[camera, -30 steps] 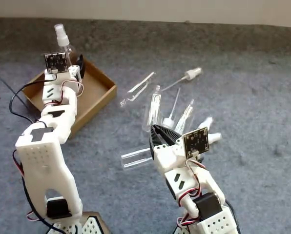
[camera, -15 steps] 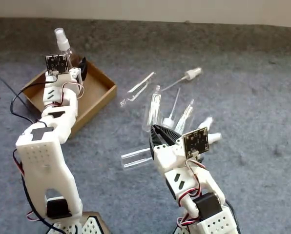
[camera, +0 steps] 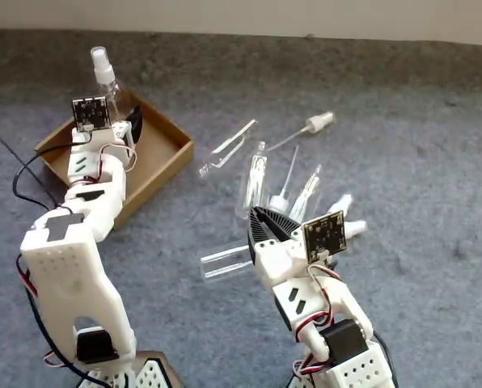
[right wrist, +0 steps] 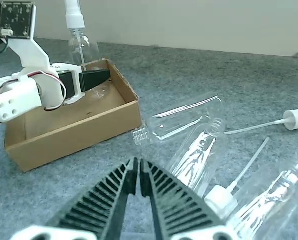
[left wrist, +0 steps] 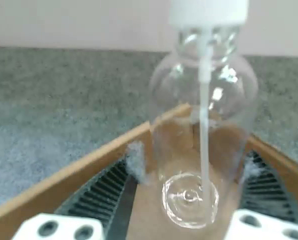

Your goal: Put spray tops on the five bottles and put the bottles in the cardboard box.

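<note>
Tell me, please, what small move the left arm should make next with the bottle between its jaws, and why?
Probably back away from it. The left gripper is open around the bottle, which is upright with its spray top on, at the far corner of the cardboard box. Its base is already resting inside.

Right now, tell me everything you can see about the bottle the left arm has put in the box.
The bottle is clear, plastic by its look, round-shouldered and empty. A white spray top sits on its neck, with a thin tube running down inside. It stands upright between the left arm's black ribbed jaws, which have let it go, at the far corner of the cardboard box.
</note>
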